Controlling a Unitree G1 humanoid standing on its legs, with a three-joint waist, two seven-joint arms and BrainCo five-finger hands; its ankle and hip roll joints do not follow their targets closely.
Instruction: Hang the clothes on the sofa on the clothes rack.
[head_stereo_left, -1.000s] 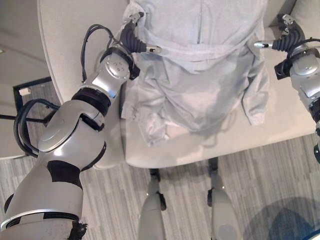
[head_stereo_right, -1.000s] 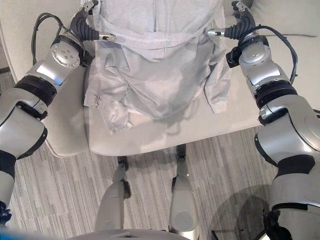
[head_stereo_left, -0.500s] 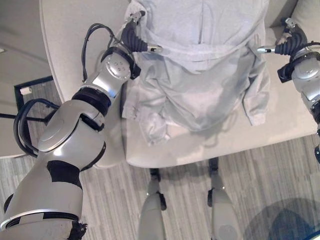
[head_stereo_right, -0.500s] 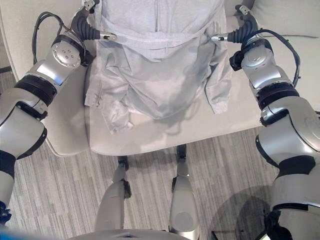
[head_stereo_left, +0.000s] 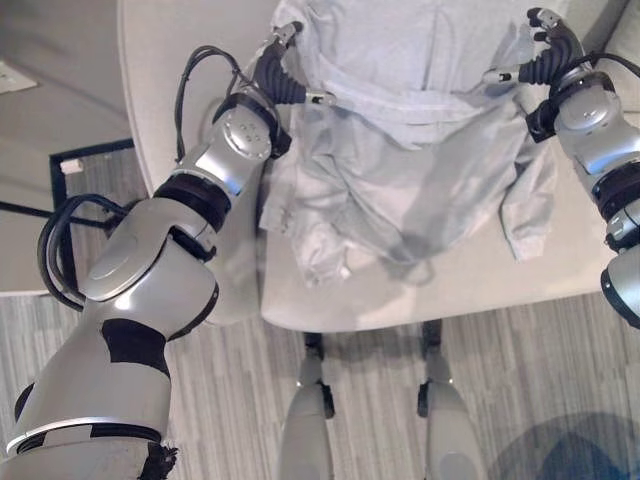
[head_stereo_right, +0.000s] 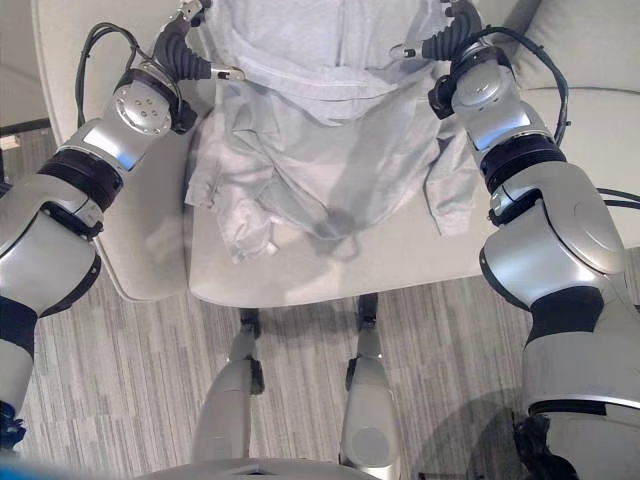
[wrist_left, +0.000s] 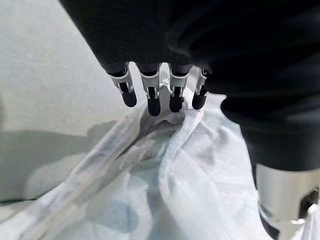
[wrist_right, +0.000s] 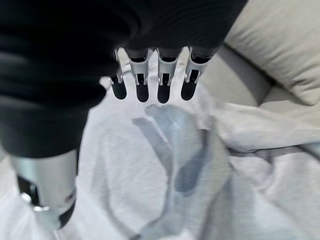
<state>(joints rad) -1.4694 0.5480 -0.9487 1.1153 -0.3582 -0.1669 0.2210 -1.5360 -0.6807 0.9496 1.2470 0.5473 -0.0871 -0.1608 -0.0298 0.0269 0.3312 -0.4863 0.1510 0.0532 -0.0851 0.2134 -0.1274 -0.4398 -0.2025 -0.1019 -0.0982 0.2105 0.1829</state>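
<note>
Light grey zip jacket (head_stereo_left: 410, 150) is spread on the cream sofa (head_stereo_left: 180, 80) seat, hem bunched toward the front edge. Left hand (wrist_left: 160, 92) is placed at its left shoulder, right hand (wrist_right: 150, 82) at its right shoulder; fingers are extended, only the left hand's dark tips touching fabric, nothing pinched.

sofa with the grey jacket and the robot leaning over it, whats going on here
The robot is working on a light grey jacket spread over the sofa. Its left robot hand is at the jacket's left upper edge, fingers straight with tips on the bunched cloth by the zip. Its right robot hand is at the right upper edge, fingers also straight above the cloth. Neither has closed on the jacket yet, so it lies on the seat, sleeves hanging toward the front.
</note>
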